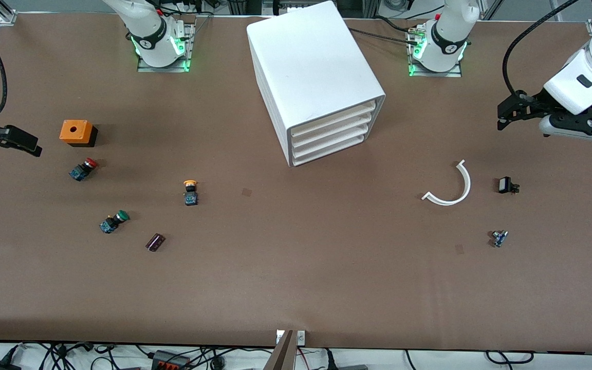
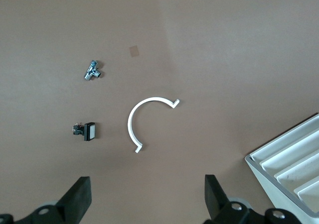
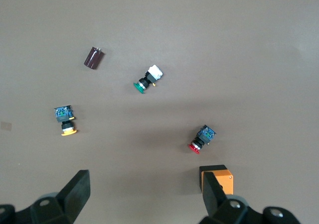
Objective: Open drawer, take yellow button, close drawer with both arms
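Note:
The white cabinet (image 1: 316,72) stands mid-table near the arm bases. Its uppermost drawer (image 1: 334,119) is shut flush, like the three below it. The cabinet's corner also shows in the left wrist view (image 2: 259,162). The orange-yellow-capped button (image 1: 190,191) stands on the table toward the right arm's end, nearer the front camera than the cabinet. It also shows in the right wrist view (image 3: 66,122). My left gripper (image 1: 509,110) is open and empty, over the table at the left arm's end (image 2: 147,196). My right gripper (image 1: 23,141) is open and empty, over the table beside an orange box (image 3: 145,191).
At the right arm's end lie the orange box (image 1: 76,132), a red-capped button (image 1: 84,168), a green-capped button (image 1: 114,221) and a dark cylinder (image 1: 155,242). At the left arm's end lie a white curved piece (image 1: 466,176), a small black part (image 1: 506,185) and a small metal part (image 1: 499,238).

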Motion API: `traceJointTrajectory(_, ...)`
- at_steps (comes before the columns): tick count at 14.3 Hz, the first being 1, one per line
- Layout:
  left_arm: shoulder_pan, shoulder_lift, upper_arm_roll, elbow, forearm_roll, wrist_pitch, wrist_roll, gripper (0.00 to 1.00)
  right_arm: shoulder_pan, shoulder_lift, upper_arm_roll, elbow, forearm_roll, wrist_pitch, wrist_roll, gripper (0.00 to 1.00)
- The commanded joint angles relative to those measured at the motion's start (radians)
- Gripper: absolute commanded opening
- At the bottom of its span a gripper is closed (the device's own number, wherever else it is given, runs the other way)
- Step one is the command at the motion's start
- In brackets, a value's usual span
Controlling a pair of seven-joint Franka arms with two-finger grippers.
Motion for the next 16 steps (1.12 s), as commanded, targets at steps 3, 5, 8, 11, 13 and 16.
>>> traceJointTrajectory(3, 0.002, -0.015, -0.001, -0.011, -0.014, -0.001, 0.021, 1.0, 0.003, -0.032, 0.004, -0.036, -0.011, -0.016, -0.012, 1.0)
traceJointTrajectory(5, 0.002, -0.017, -0.001, -0.011, -0.014, -0.001, 0.02, 1.0, 0.003, -0.037, 0.004, -0.039, -0.011, -0.016, -0.015, 1.0)
traceJointTrajectory(8, 0.002, -0.017, -0.002, -0.01, -0.014, -0.004, 0.021, 1.0, 0.003, -0.037, 0.004, -0.042, -0.011, -0.008, -0.015, 1.0)
traceJointTrajectory(11, 0.002, -0.015, -0.002, -0.01, -0.014, -0.006, 0.021, 1.0, 0.003, -0.038, 0.004, -0.048, -0.011, 0.0, -0.015, 1.0)
traceJointTrajectory(13, 0.002, -0.015, -0.002, -0.01, -0.014, -0.006, 0.021, 1.0, 0.005, -0.037, 0.006, -0.048, -0.013, 0.007, -0.015, 1.0)
traceJointTrajectory(16, 0.002, -0.015, -0.002, -0.01, -0.014, -0.006, 0.023, 1.0, 0.015, -0.035, 0.006, -0.048, -0.011, 0.007, -0.015, 1.0)
